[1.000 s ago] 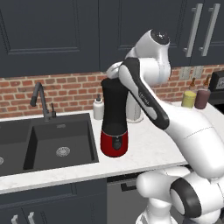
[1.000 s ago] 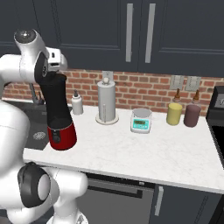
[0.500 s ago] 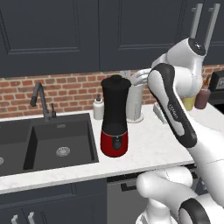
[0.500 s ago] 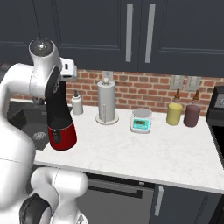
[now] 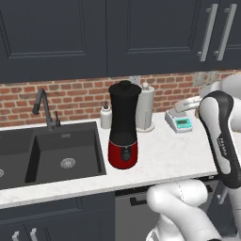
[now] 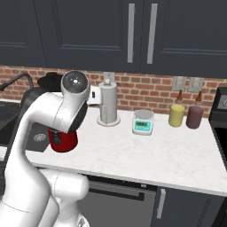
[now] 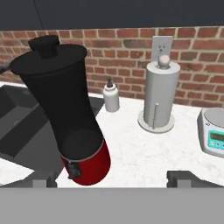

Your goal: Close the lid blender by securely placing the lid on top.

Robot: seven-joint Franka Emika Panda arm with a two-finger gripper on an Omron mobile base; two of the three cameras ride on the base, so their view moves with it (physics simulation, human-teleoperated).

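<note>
The gripper, jaws spread wide and holding nothing, has pulled back from the blender, where half a second ago the arm still reached past the jar. The lid sits on top of the jar, beside the sink, so the task looks complete.
</note>
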